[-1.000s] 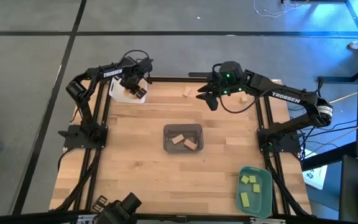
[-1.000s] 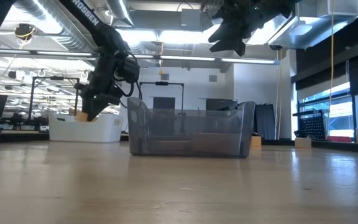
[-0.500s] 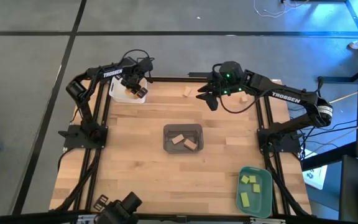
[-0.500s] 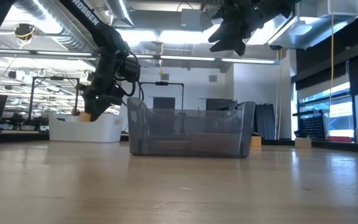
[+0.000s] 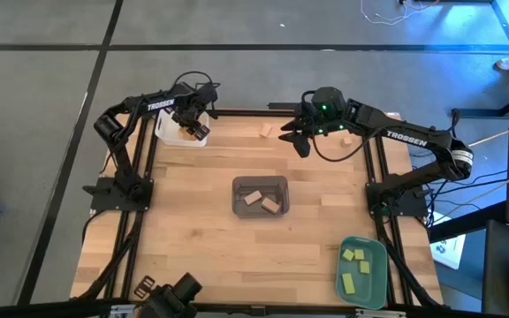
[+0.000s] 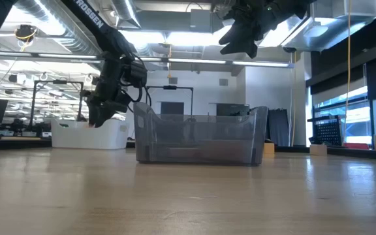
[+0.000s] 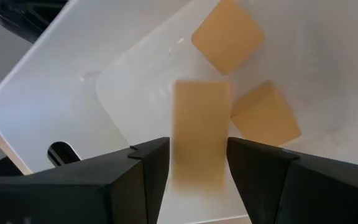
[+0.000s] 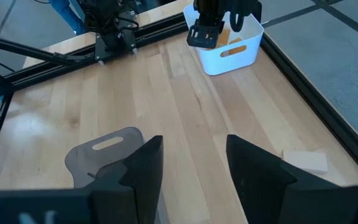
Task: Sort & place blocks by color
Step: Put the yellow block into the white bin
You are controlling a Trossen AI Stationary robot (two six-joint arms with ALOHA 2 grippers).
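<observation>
The left gripper [image 5: 199,126] hung over the white tray [image 5: 171,132] at the bench's far left corner, its fingers [image 7: 110,180] spread apart. An orange bar [image 7: 199,134] showed blurred in the gap between them, with no finger touching it in the left wrist view, above the tray's white floor. Two more orange blocks [image 7: 229,35] lay inside that tray, one near a wall and the other [image 7: 266,113] just beside the bar.

The right gripper [image 5: 295,138] waited raised above the far edge of the bench [image 5: 193,212], right of the middle, jaws parted and empty. A tan block [image 5: 265,131] lay on the bare wood near the far edge, just beside that gripper, and another tan block [image 5: 346,136] sat near the far right corner.

The grey tray [image 5: 239,187] stood at the centre of the bench and held two tan blocks [image 5: 253,198], close together. The teal tray [image 5: 376,281] rested at the near right corner with four yellow-green blocks [image 5: 349,255] inside, three small ones toward its far end and a longer one [image 5: 348,283] toward its near end.
</observation>
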